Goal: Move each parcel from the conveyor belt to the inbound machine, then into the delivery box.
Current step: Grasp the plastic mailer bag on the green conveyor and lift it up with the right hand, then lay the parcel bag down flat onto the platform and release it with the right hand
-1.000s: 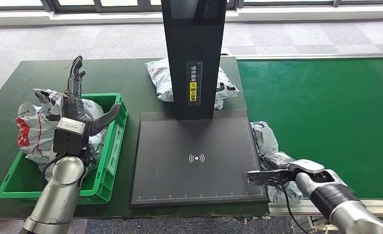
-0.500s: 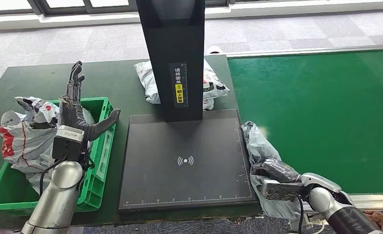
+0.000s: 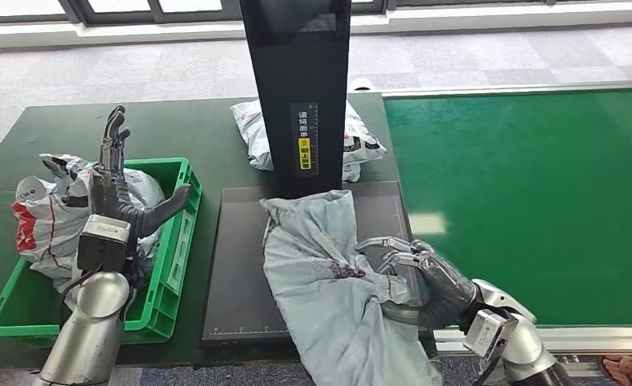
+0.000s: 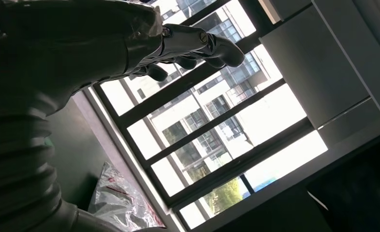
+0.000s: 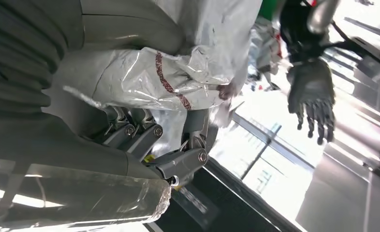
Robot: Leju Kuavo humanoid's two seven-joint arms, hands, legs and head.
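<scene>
A long grey plastic parcel (image 3: 329,281) is held in the air above the black plate of the inbound machine (image 3: 232,265) and hangs past its near edge. My right hand (image 3: 425,277) grips the parcel's right side, fingers curled into the wrap. In the right wrist view the crinkled parcel (image 5: 178,72) lies against the fingers (image 5: 144,135). My left hand (image 3: 116,189) is raised over the green delivery box (image 3: 180,241), fingers spread and pointing up, holding nothing. The left wrist view shows its fingers (image 4: 193,46) against the windows.
The machine's black column (image 3: 297,88) rises behind the plate, with a white parcel (image 3: 252,133) lying behind it. Several white and red parcels (image 3: 43,217) fill the green box and spill over its left side. The green conveyor belt (image 3: 530,185) runs on the right.
My right hand has taken the grey parcel from the belt's edge and carried it up and left, high above the machine's plate. The camera shifted a little. The left hand stays raised and open.
</scene>
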